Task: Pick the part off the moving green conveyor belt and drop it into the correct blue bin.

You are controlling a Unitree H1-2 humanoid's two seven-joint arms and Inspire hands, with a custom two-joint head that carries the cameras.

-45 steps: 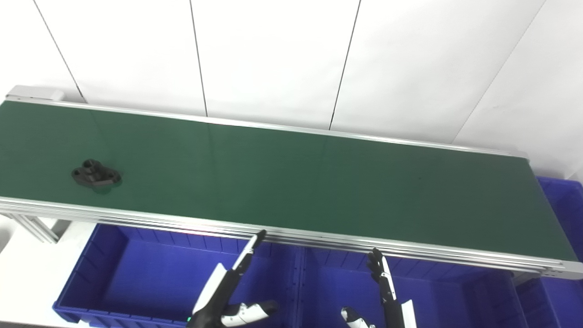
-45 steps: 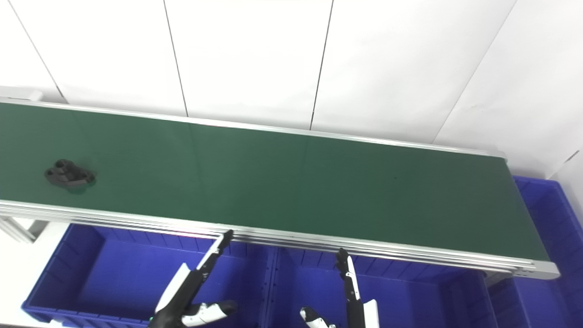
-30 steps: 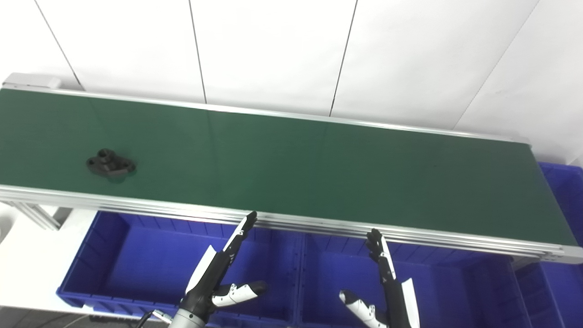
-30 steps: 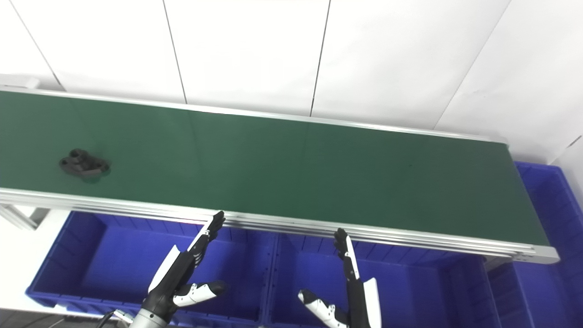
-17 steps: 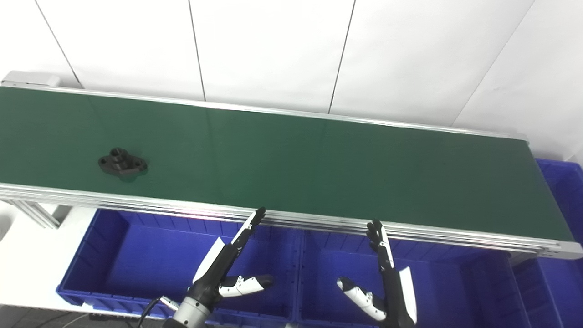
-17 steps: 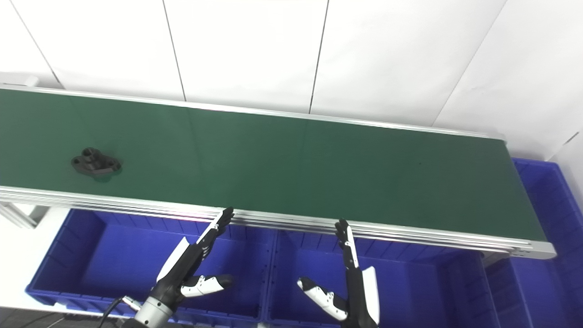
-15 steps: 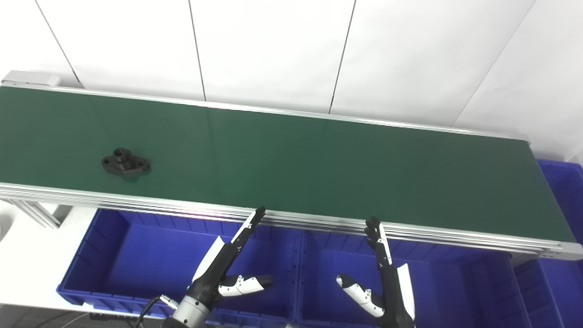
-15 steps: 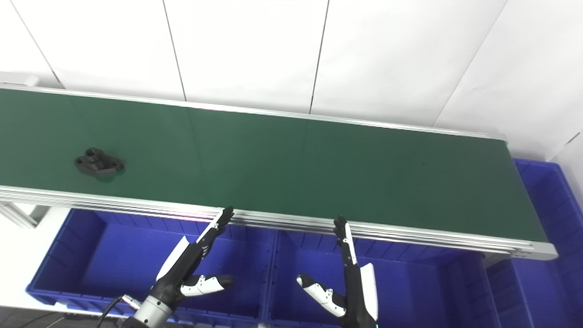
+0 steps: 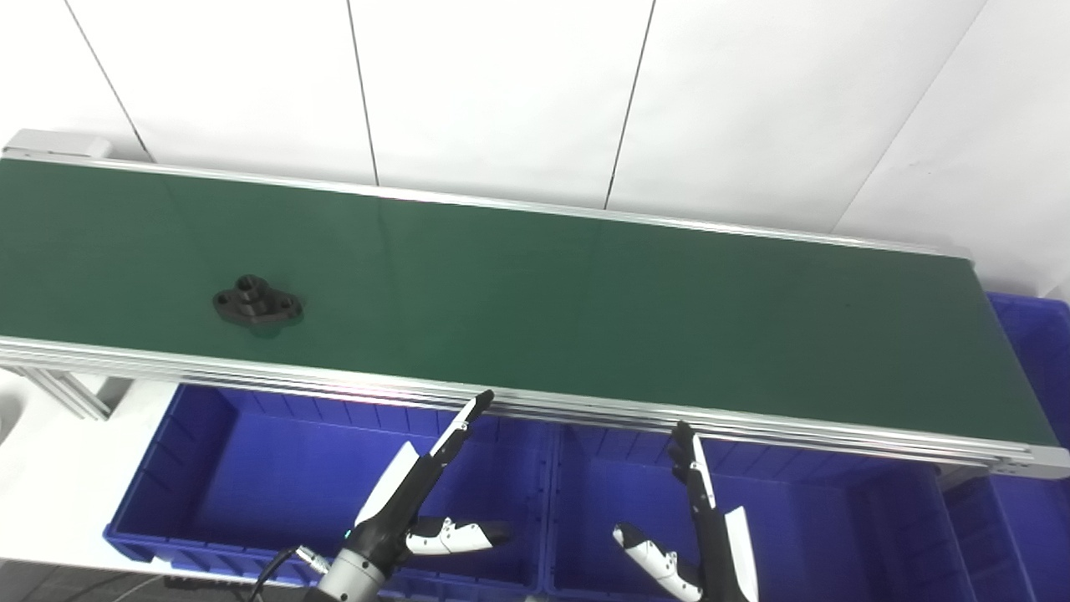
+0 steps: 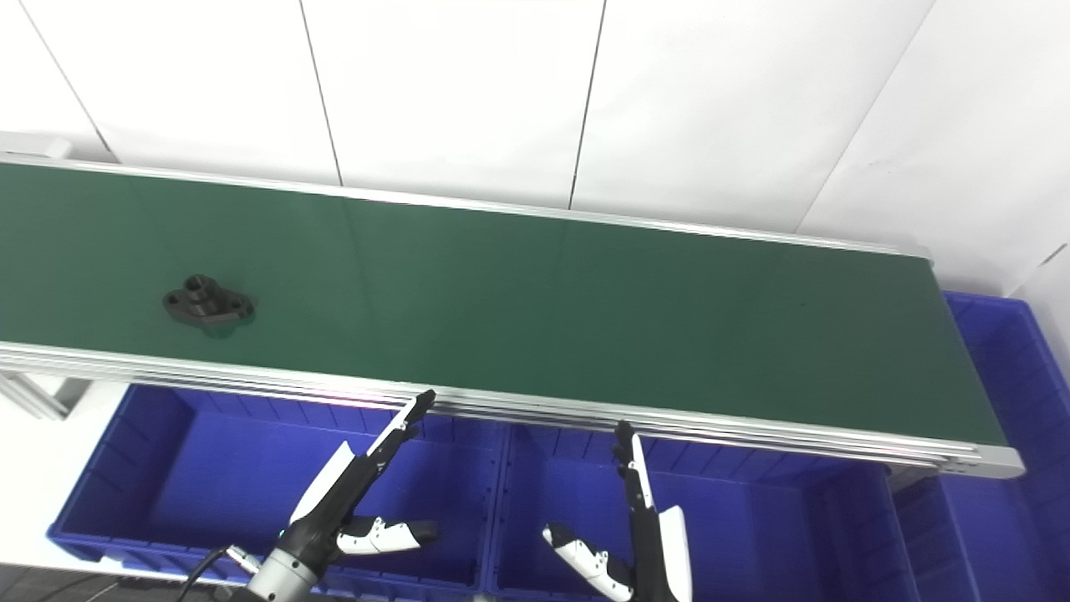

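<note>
The flanged part [image 9: 257,305] lies on the conveyor belt [image 9: 585,309] toward its left end, near the front edge. Two bins [image 9: 251,477] [image 9: 802,518] sit side by side below that edge.

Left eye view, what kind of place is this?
Probably a parts-sorting test cell or lab: a green conveyor belt carries a black part, blue bins sit below it, against plain white wall panels.
</note>
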